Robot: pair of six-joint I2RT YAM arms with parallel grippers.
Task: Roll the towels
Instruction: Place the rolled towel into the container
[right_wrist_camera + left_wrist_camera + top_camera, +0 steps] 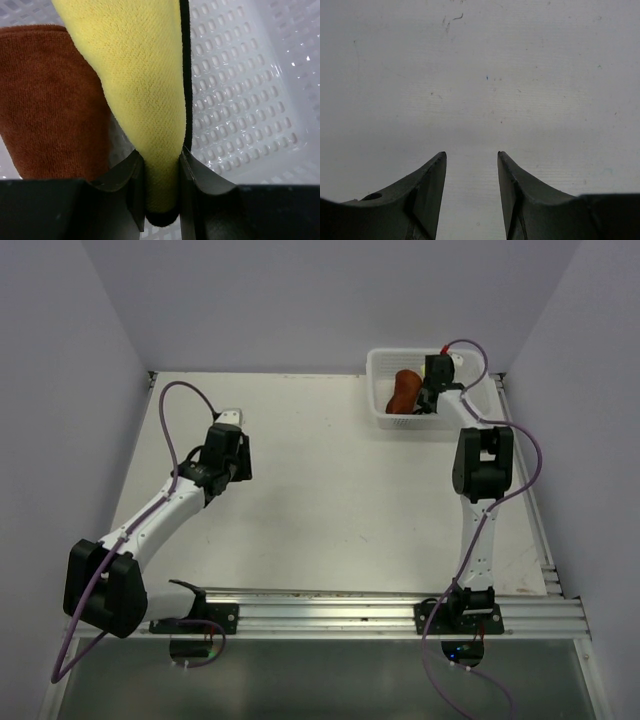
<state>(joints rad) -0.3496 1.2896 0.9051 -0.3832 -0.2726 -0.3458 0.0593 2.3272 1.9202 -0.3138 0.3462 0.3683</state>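
The rust-brown towel (404, 390) lies rolled inside the white mesh basket (381, 368) at the back right; it also shows at the left of the right wrist view (50, 100). My right gripper (161, 155) is inside the basket, shut on the yellow towel (140, 75), whose dark edging runs along its right side. In the top view the right gripper (432, 390) hides the yellow towel. My left gripper (229, 418) is open and empty over bare table at the left; its fingers (432, 190) frame only the table surface.
The basket's mesh wall (250, 90) stands close on the right of the right gripper. A metal rail (350, 605) runs along the near edge. Purple walls enclose the table on three sides.
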